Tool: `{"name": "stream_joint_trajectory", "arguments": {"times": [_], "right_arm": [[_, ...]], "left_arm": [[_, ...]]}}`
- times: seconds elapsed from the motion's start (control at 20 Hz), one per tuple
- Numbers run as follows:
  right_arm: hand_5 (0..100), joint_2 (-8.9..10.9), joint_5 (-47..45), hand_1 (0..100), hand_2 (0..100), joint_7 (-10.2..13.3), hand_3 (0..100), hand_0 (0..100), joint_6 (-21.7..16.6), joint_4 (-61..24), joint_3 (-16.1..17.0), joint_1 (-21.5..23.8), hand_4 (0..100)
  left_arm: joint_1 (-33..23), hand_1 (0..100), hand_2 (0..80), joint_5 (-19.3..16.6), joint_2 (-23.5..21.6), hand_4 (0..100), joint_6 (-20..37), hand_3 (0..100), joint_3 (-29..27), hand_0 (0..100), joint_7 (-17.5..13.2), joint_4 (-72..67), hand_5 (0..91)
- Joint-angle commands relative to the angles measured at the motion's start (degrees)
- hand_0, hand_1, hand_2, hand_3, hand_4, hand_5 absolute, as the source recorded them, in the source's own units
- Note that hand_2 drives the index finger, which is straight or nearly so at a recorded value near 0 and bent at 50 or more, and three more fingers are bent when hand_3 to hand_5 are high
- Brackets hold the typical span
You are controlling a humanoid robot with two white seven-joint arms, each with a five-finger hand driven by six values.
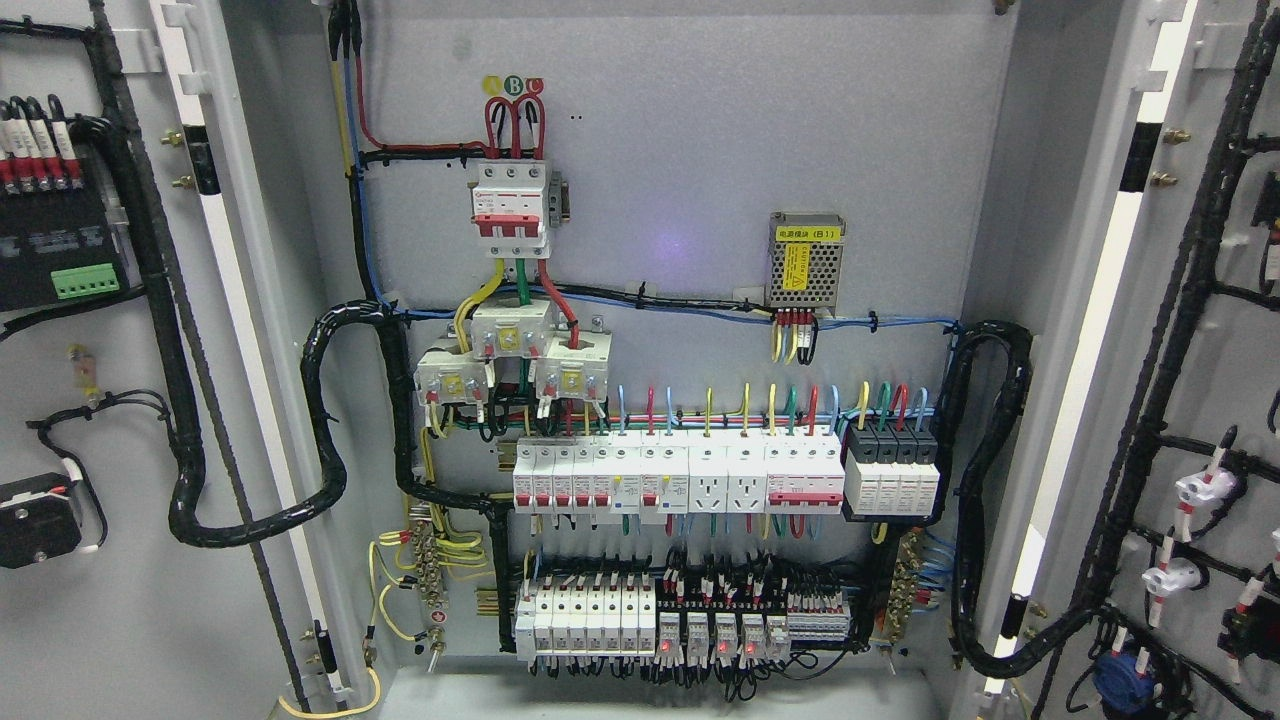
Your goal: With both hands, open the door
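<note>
A grey electrical cabinet fills the head view with both doors swung wide. The left door [130, 400] shows its inner face with black wiring and a black module. The right door [1210, 380] also shows its inner face, with black cable looms and white connectors. Between them the back panel [680, 180] is exposed, carrying a red-and-white main breaker [512, 200], rows of white breakers [680, 475] and a small metal power supply [806, 260]. Neither of my hands nor any part of my arms appears in the picture.
Thick black cable bundles loop from the left door [320, 420] and the right door [975, 480] into the cabinet. Lower terminal rows with red lights [690, 625] sit near the cabinet floor [650, 695].
</note>
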State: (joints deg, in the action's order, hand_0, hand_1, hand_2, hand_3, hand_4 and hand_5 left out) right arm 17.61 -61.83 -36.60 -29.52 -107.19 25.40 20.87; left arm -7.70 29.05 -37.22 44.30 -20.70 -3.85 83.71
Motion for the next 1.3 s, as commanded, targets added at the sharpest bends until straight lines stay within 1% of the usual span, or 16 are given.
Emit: {"name": "stream_joint_trajectory", "arguments": {"times": [0.0,0.05,0.15,0.25,0.35,0.4,0.5,0.6,0.7,0.75,0.85,0.95,1.0,1.1,1.15,1.25], "right_arm": [[0,0.67,0.31,0,0,-0.23,0,0,-0.10,-8.03,-10.08,3.03,0],[0,0.76,0.75,0,0,-0.23,0,0,-0.01,-8.12,-12.20,3.12,0],[0,2.07,2.76,0,0,-0.23,0,0,0.34,-7.60,-17.55,3.91,0],[0,2.69,8.45,0,0,-0.31,0,0,0.95,-4.98,-25.36,6.19,0],[0,4.18,14.08,0,0,-0.23,0,0,1.22,0.98,-32.66,6.46,0],[0,4.01,15.76,0,0,-0.23,0,0,1.39,4.58,-34.96,6.29,0],[0,3.66,16.57,0,0,-0.23,0,0,1.39,12.58,-37.43,5.94,0],[0,3.66,16.57,0,0,-0.23,0,0,1.48,20.66,-40.06,4.62,0],[0,3.40,16.66,0,0,-0.23,0,0,1.48,29.71,-42.70,2.69,0],[0,2.61,16.83,0,0,-0.23,0,0,1.48,35.50,-44.19,2.25,0],[0,-1.06,18.32,0,0,-0.23,0,0,1.48,48.50,-45.35,0.93,0],[0,-6.42,21.56,0,0,-0.14,0,0,1.39,63.43,-44.56,-1.61,0],[0,-8.45,22.71,0,0,-0.05,0,0,1.39,71.42,-44.47,-3.80,0],[0,-11.61,24.47,0,0,-0.05,0,0,1.48,88.21,-44.47,-8.54,0],[0,-13.55,25.70,0,0,0.04,0,0,1.48,96.12,-44.47,-10.92,0],[0,-16.28,28.86,0,0,0.30,0,0,1.92,106.44,-44.47,-13.57,0]], "left_arm": [[-7.41,0,0.0,-2.40,3.28,0,46.05,0,6.62,0,-0.29,22.71,0.0],[-7.76,0,0.0,-4.77,4.60,0,46.14,0,8.12,0,-0.29,24.03,0.0],[-8.73,0,0.0,-11.18,7.58,0,46.22,0,12.59,0,-0.37,24.84,0.0],[-8.91,0,0.0,-17.94,10.05,0,46.23,0,18.82,0,-0.46,24.05,0.0],[-9.00,0,0.0,-25.24,14.52,0,46.14,0,24.19,0,-0.64,20.73,0.0],[-9.26,0,0.0,-29.01,16.98,0,46.05,0,25.96,0,-0.81,18.18,0.0],[-9.78,0,0.0,-36.14,21.55,0,46.14,0,29.03,0,-0.81,10.56,0.0],[-11.45,0,0.0,-39.41,26.64,0,46.31,0,29.84,0,-0.64,-0.06,0.0],[-11.90,0,0.0,-39.77,31.66,0,46.31,0,29.23,0,-0.64,-13.68,0.0],[-11.72,0,0.0,-39.60,33.16,0,46.23,0,28.27,0,-0.64,-21.58,0.0],[-10.15,0,0.0,-39.07,34.22,0,45.96,0,26.07,0,-0.29,-39.14,0.0],[-5.25,0,0.0,-38.20,34.23,0,45.79,0,25.71,0,-0.11,-59.17,0.0],[-2.35,0,0.0,-37.15,34.49,0,45.00,0,25.01,0,-0.11,-69.28,0.0],[1.62,0,0.0,-35.39,35.63,0,39.67,0,23.78,0,-0.20,-84.69,0.0],[2.16,0,0.0,-34.25,35.72,0,35.72,0,23.52,0,-0.11,-88.59,0.0],[1.90,0,0.0,-30.83,35.55,0,24.14,0,23.43,0,-0.11,-90.82,0.0]]}}
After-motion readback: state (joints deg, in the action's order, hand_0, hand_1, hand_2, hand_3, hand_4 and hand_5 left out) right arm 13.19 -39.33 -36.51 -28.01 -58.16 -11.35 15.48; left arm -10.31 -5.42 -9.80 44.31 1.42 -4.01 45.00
